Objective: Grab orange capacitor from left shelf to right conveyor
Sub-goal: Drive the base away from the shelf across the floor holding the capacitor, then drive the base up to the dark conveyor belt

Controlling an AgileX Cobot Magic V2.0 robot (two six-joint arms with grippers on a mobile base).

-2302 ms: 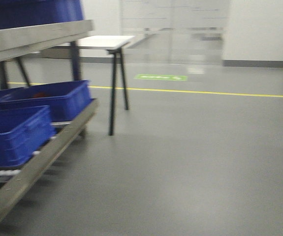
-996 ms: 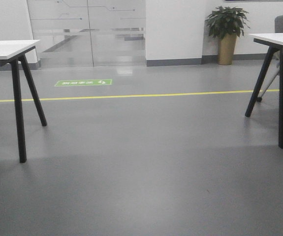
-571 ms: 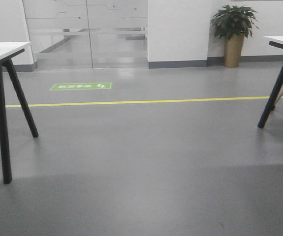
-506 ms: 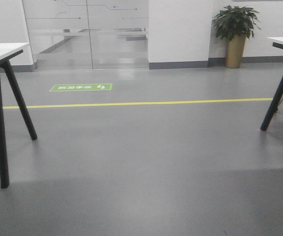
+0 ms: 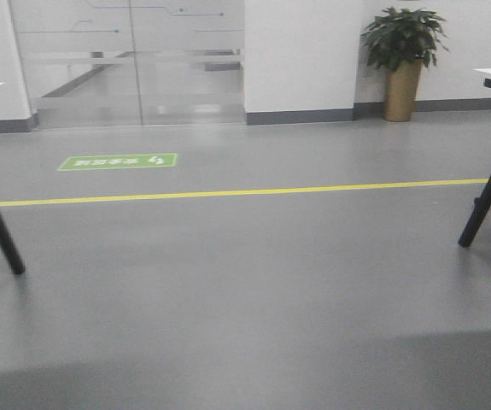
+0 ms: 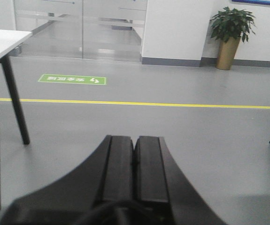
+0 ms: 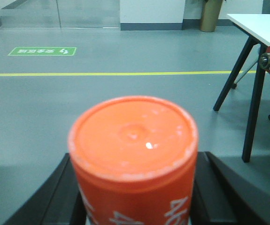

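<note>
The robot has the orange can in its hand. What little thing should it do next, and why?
Probably turn the base rightward, holding the grip tight. The right gripper is shut on the orange capacitor, but only the conveyor's red end shows at the right edge of the right wrist view, besides grey floor, table legs and a potted plant.

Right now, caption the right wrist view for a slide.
Right gripper holds orange capacitor over grey floor, table at right.

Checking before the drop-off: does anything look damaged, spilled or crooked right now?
Nothing serious. The orange capacitor sits upright in the right gripper; its top rim shows pale scuff marks. No spill on the floor.
</note>
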